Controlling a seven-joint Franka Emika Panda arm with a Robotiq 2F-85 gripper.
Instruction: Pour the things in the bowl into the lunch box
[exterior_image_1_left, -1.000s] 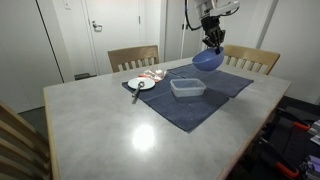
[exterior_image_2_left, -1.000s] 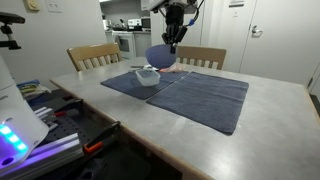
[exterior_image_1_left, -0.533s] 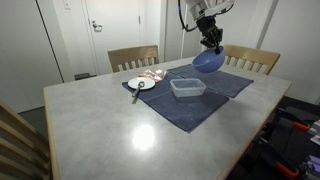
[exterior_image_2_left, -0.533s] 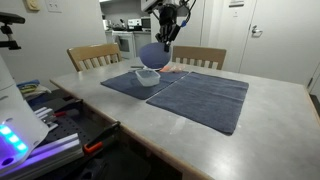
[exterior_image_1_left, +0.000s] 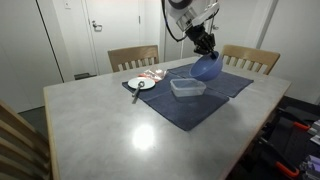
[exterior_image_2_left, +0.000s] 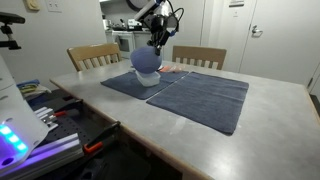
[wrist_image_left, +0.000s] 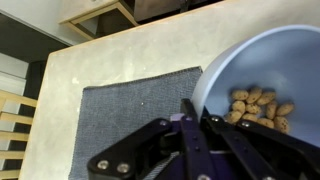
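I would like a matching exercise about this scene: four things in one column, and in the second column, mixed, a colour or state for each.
Things:
1. bowl
2. lunch box
3. plate
4. gripper

Colours and states:
a. clear, lying on the dark cloth
b. shut on a rim
c. blue, tilted in the air
d. white, near the cloth's corner

Pairs: 1-c, 2-a, 3-d, 4-b

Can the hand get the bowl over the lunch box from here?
Probably yes: the hand, shut on the bowl, holds it tilted close by the lunch box, and nothing stands between them; the plate lies off to the side.
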